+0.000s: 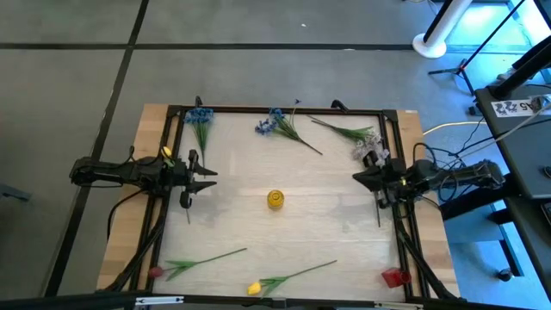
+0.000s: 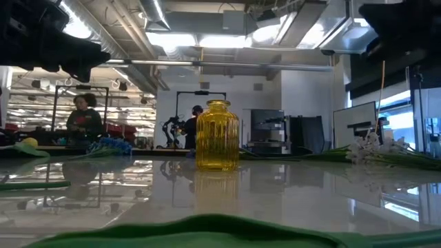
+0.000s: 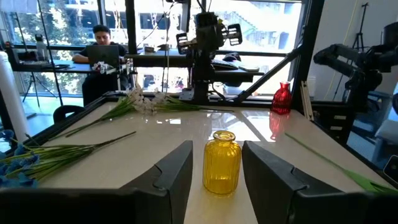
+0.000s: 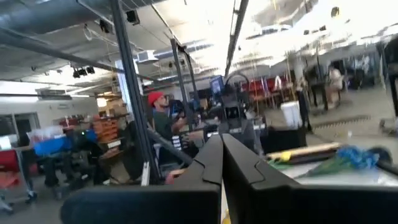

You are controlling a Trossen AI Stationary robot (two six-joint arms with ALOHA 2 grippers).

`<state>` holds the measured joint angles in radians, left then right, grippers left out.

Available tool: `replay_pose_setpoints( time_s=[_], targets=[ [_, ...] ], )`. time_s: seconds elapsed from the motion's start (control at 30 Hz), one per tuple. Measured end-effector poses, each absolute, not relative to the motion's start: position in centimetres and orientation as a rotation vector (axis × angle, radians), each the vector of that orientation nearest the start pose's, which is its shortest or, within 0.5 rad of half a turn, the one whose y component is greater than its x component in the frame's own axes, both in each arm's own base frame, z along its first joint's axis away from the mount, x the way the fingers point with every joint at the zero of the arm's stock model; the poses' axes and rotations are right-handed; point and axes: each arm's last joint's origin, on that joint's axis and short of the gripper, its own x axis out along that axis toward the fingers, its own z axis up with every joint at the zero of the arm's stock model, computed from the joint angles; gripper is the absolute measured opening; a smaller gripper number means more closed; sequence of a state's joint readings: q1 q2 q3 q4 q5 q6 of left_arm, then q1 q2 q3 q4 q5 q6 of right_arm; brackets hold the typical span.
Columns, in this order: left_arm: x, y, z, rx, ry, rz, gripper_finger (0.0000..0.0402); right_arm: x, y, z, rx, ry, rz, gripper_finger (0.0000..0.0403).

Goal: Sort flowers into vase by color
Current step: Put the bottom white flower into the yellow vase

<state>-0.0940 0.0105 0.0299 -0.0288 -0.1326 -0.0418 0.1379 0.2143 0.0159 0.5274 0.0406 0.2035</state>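
Flowers (image 1: 284, 126): 3 along your far edge, 2 near edge, green stems slanting, heads blue, white, yellow, pink | yellow vase (image 1: 275, 200) upright, centre | left gripper (image 1: 209, 176) parted, empty | right gripper (image 1: 355, 176) closed, empty

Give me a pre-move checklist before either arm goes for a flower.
1. Yellow vase upright at table centre: ok.
2. Yellow vase mouth free of stems: ok.
3. Left end effector open, nothing held: ok.
4. Right end effector open for a pick: not ok, it is shut.
5. Flowers within view: blue flowers at far edge, yellow flower at near edge: ok.
6. Red vase upright at the near right corner: ok.
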Motion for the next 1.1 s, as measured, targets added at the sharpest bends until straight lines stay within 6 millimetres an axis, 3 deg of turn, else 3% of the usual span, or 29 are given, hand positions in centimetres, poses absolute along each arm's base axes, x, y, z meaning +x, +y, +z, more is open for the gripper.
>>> replay_pose_setpoints(
  time_s=[0.4, 0.57, 0.7, 0.9, 1.1],
  targets=[
    [9.6, -0.5, 17.0, -0.041, 0.009, 0.039, 0.0135, 17.7, 1.2, 20.5, 0.173, 0.11, -0.152, 0.0003],
    [9.6, -0.5, 17.0, -0.041, 0.009, 0.039, 0.0135, 22.1, -0.6, 21.3, 0.168, 0.375, -0.223, 0.0058],
    [9.6, -0.5, 17.0, -0.041, 0.009, 0.039, 0.0135, 25.7, -2.9, 22.0, 0.171, 0.506, -0.319, 0.0131],
    [9.6, -0.5, 17.0, -0.041, 0.009, 0.039, 0.0135, 30.0, -8.3, 21.8, 0.196, 0.704, -0.457, 0.0234],
    [9.6, -0.5, 17.0, -0.041, 0.009, 0.039, 0.0135, 33.9, -13.8, 20.9, 0.193, 0.751, -0.503, 0.0293]
  ],
)
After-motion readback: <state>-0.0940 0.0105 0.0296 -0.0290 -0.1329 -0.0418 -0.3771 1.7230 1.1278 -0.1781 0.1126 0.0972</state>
